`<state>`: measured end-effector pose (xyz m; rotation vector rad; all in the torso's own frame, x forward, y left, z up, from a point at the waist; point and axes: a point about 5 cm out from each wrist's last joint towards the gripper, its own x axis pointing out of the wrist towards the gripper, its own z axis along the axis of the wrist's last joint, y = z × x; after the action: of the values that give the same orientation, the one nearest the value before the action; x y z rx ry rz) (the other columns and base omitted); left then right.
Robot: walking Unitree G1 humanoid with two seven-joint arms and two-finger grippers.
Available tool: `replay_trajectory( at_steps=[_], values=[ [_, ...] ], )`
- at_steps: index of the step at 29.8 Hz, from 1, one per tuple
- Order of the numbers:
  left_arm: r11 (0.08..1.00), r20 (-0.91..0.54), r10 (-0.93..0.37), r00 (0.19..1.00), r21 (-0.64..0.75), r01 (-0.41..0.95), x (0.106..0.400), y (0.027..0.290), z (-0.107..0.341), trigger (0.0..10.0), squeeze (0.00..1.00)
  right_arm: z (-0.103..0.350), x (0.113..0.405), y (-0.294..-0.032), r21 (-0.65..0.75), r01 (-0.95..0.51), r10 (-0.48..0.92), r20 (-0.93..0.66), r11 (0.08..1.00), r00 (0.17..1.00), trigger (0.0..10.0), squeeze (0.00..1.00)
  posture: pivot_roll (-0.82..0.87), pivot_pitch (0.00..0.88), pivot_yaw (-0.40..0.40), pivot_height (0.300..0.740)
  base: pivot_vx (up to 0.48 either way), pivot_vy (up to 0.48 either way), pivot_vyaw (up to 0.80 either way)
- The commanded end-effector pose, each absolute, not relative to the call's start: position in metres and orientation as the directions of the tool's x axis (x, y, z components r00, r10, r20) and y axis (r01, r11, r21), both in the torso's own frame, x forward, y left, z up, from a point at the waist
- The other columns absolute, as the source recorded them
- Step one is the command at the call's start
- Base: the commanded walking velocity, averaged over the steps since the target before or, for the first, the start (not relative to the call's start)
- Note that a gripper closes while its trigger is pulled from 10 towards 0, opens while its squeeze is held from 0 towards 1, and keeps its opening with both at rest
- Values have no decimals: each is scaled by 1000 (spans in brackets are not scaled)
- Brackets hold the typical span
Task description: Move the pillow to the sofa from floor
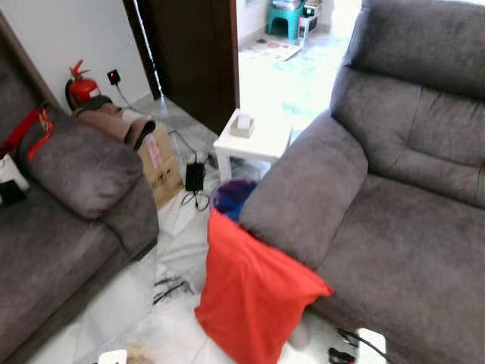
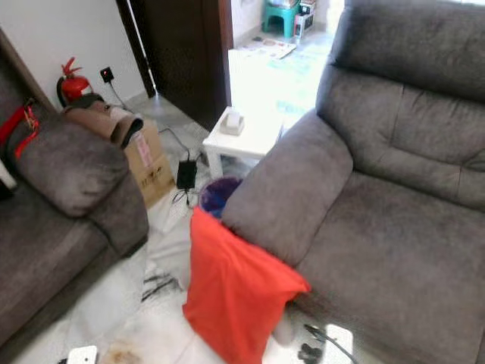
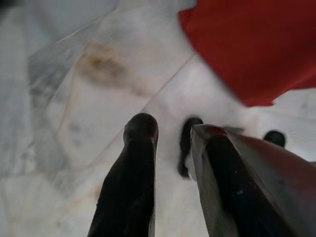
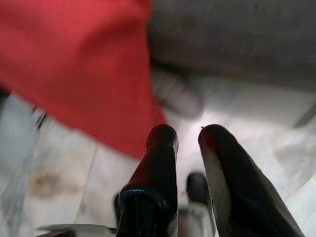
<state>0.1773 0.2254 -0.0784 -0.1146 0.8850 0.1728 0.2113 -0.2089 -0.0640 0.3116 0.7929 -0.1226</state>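
Note:
A red pillow [image 1: 254, 296] stands on the pale marble floor, leaning against the armrest [image 1: 303, 189] of the grey sofa [image 1: 409, 250] on the right. Its top corner reaches the front of the armrest. In the left wrist view my left gripper [image 3: 174, 126] hangs over bare floor, open and holding nothing, with the pillow's [image 3: 252, 44] edge just beyond its fingertips. My right gripper [image 4: 188, 132] also hangs low over the floor, open and holding nothing, with the pillow [image 4: 74, 59] and the sofa base ahead of it.
A second grey sofa [image 1: 45, 250] fills the left side. Between the two sofas stand a white side table [image 1: 254, 140], a blue bin [image 1: 231, 197] and a cardboard box [image 1: 161, 163]. Black cables [image 1: 170, 287] lie on the floor. A fire extinguisher [image 1: 82, 89] stands by the wall.

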Motion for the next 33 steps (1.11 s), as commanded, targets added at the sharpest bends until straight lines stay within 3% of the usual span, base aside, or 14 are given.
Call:
replay_trajectory(
  at_steps=[1, 11, 14, 19, 24, 27, 29, 33],
  values=[
    [982, -787, 107, 607, -13, -190, 171, 233, -80, 10000, 0, -68, 209, -197, 256, 232, 28, -725, 938, 688, 10000, 0, 104, 159, 46, 740, 0, 0, 0],
    [982, -759, 135, 637, 18, -188, 180, 235, -74, 10000, 0, -65, 213, -196, 266, 215, 34, -698, 940, 716, 10000, 0, 95, 143, 51, 740, 0, 0, 0],
    [978, -703, 171, 690, 38, -203, 190, 240, -66, 10000, 0, -61, 217, -197, 273, 196, 35, -658, 942, 752, 10000, 0, 91, 139, 54, 740, 0, 0, 0],
    [976, -480, 211, 851, 59, -209, 227, 250, -32, 10000, 0, -50, 227, -198, 294, 151, 36, -547, 944, 836, 10000, 0, 95, 132, 53, 740, 0, 0, 0],
    [979, -270, 205, 941, 47, -200, 252, 249, 0, 10000, 0, -42, 231, -200, 320, 142, 21, -455, 937, 890, 10000, 0, 102, 121, 42, 740, 0, 0, 0],
    [986, -220, 165, 961, 53, -158, 257, 241, 7, 10000, 0, -40, 232, -200, 335, 138, 19, -426, 932, 905, 10000, 0, 99, 119, 37, 740, 0, 0, 0],
    [992, -182, 110, 977, 86, -96, 256, 232, 9, 10000, 0, 17, 292, -192, 301, 22, 31, -171, 953, 985, 10000, 0, 90, 116, 36, 740, 0, 0, 0],
    [995, -146, 65, 987, 86, -53, 251, 225, 12, 10000, 0, 27, 296, -194, 287, 8, 25, -111, 958, 994, 10000, 0, 79, 118, 37, 740, 0, 0, 0]
  ],
)
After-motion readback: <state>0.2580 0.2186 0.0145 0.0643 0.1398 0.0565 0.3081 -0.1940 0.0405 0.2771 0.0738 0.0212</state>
